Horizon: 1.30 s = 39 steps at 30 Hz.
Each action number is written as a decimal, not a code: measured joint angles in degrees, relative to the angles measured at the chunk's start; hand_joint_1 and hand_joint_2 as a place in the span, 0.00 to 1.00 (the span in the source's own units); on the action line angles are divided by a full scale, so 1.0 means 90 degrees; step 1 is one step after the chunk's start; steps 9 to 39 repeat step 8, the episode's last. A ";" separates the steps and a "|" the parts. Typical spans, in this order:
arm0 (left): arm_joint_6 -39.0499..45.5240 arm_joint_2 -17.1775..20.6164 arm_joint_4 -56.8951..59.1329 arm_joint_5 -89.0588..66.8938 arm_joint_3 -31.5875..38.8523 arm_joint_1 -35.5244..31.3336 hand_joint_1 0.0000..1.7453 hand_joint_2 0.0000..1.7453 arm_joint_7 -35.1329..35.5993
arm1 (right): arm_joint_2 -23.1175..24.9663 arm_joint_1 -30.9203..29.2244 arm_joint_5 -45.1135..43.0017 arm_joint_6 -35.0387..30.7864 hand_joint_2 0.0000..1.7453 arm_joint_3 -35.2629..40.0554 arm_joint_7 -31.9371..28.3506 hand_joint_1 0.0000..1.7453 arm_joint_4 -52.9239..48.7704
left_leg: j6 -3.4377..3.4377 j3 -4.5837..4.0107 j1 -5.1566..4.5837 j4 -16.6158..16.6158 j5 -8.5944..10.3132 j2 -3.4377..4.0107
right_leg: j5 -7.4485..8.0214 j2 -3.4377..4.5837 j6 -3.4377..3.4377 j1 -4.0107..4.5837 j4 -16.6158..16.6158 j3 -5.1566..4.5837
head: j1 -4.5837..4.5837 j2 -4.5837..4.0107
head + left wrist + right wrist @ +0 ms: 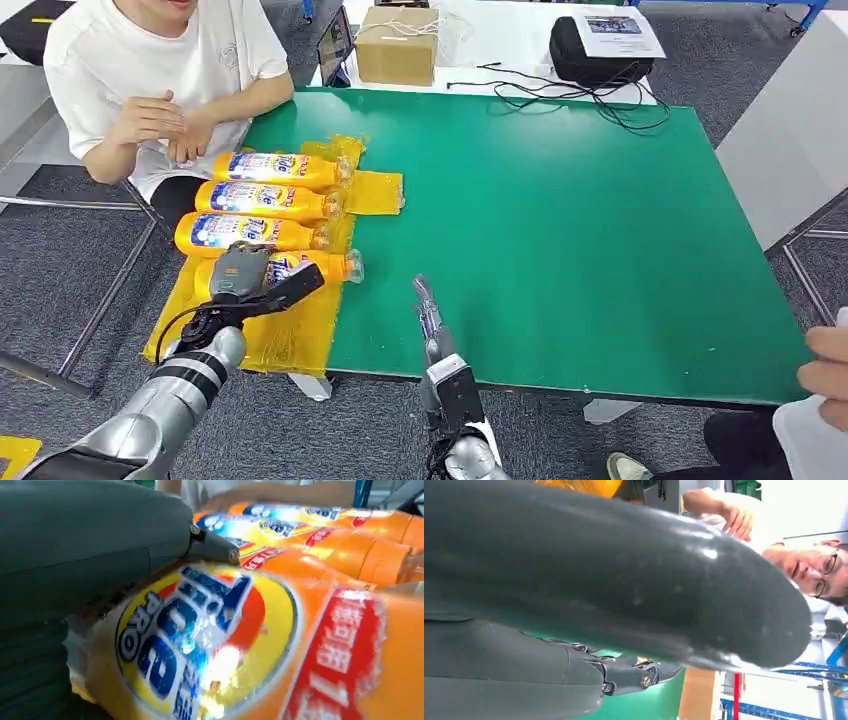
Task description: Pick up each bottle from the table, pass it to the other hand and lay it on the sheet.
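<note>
Several yellow-orange bottles lie side by side on the yellow sheet point(290, 335) at the left end of the green table point(580, 220). My left hand point(250, 280) is on the nearest bottle point(320, 266), which lies on the sheet. In the left wrist view that bottle point(240, 645) sits against the palm, with the dark fingers of my left hand point(90, 545) reaching over its far side. The bottles beyond it point(245, 232) point(265, 198) point(280, 168) lie free. My right hand point(430, 320) hovers over the table's near edge, fingers straight and apart, holding nothing; it looms large in the right wrist view point(599, 580).
A person point(150, 60) sits at the table's far left corner, hands close to the farthest bottle. Another person's hand point(825, 365) shows at the right edge. A cardboard box point(397, 45), a black bag point(590, 50) and cables point(570, 90) lie on the white table behind.
</note>
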 measured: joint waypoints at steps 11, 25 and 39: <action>-0.1457 -0.0036 -0.0047 0.0816 0.0252 -0.0072 0.00 1.00 -0.0889 | 0.0005 0.0000 -0.0007 0.0083 0.00 -0.0029 0.0000 0.00 0.0000 | 0.0002 0.0030 -0.0001 -0.0002 0.0006 -0.0008 | -0.0002 -0.0012 -0.0001 -0.0002 -0.0001 0.0038 | 0.0000 0.0000; -0.1457 -0.0036 -0.0047 0.0816 0.0252 -0.0072 0.00 1.00 -0.0889 | 0.0005 0.0000 -0.0007 0.0083 0.00 -0.0029 0.0000 0.00 0.0000 | 0.0002 0.0030 -0.0001 -0.0002 0.0006 -0.0008 | -0.0002 -0.0012 -0.0001 -0.0002 -0.0001 0.0038 | 0.0000 0.0000; -0.1457 -0.0036 -0.0047 0.0816 0.0252 -0.0072 0.00 1.00 -0.0889 | 0.0005 0.0000 -0.0007 0.0083 0.00 -0.0029 0.0000 0.00 0.0000 | 0.0002 0.0030 -0.0001 -0.0002 0.0006 -0.0008 | -0.0002 -0.0012 -0.0001 -0.0002 -0.0001 0.0038 | 0.0000 0.0000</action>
